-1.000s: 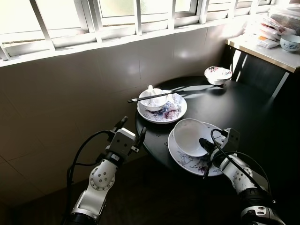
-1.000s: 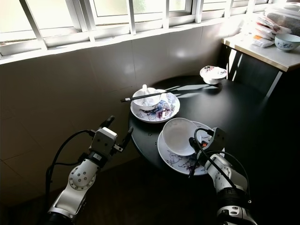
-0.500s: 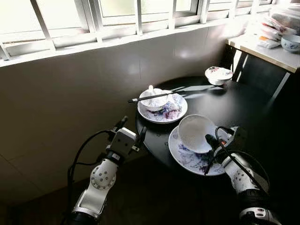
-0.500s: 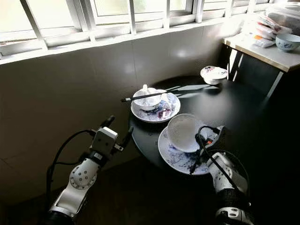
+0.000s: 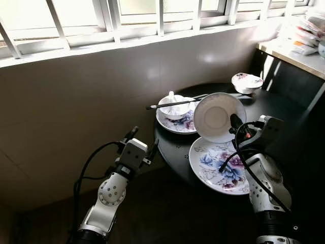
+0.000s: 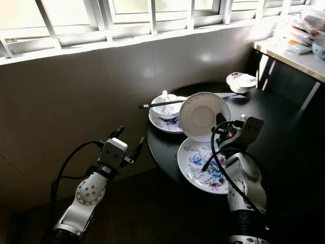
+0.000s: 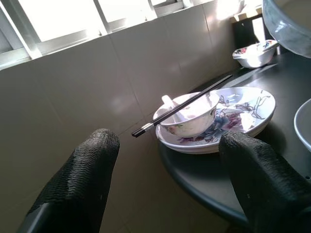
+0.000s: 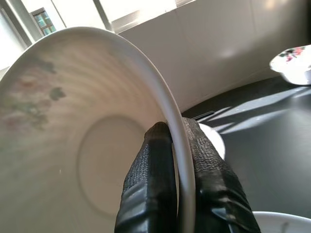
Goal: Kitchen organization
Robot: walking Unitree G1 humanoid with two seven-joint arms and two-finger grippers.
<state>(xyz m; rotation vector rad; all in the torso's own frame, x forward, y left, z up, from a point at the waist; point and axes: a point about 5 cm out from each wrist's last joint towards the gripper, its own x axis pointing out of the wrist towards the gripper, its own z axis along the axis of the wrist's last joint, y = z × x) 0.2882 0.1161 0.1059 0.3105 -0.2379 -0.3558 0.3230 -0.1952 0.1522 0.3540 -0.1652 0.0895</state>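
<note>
White bowl is pinched at its rim by your right gripper, one finger inside and one outside, tipped on edge and lifted off the table. Just below your gripper sits the flowered plate, bare. Beyond the gripper, toward the window, you have a second plate carrying a small bowl with a spoon in it and black chopsticks laid across its rim. Farther off sits another small flowered bowl. Your left gripper hangs off the table edge, fingers spread apart, holding nothing, pointing toward that second plate.
</note>
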